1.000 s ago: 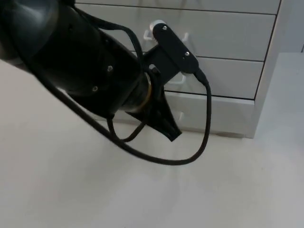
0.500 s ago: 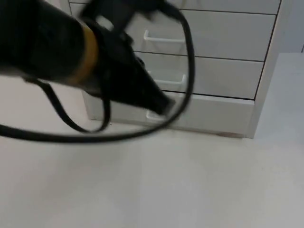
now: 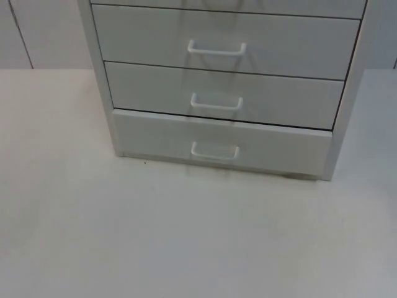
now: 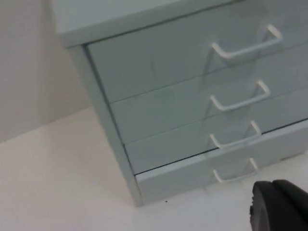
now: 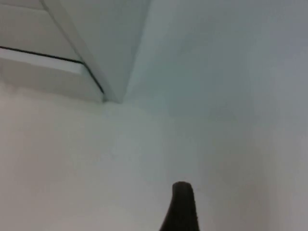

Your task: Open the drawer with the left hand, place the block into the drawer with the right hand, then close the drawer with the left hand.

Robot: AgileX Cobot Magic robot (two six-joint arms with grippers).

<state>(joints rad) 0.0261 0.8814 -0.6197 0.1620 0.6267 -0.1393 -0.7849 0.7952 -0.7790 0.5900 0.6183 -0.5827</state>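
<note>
From the left gripper (image 4: 281,204), whose fingers' state I cannot tell, the bottom drawer (image 3: 220,148) sits slightly proud just ahead; I'd hook its handle (image 3: 214,151) squarely, pull straight; the right gripper (image 5: 182,204) waits off the cabinet's (image 5: 108,38) corner.

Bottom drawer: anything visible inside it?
No. The bottom drawer sticks out slightly from the cabinet, but its front covers the interior, so the contents cannot be seen. Only its white handle shows on the front.
</note>
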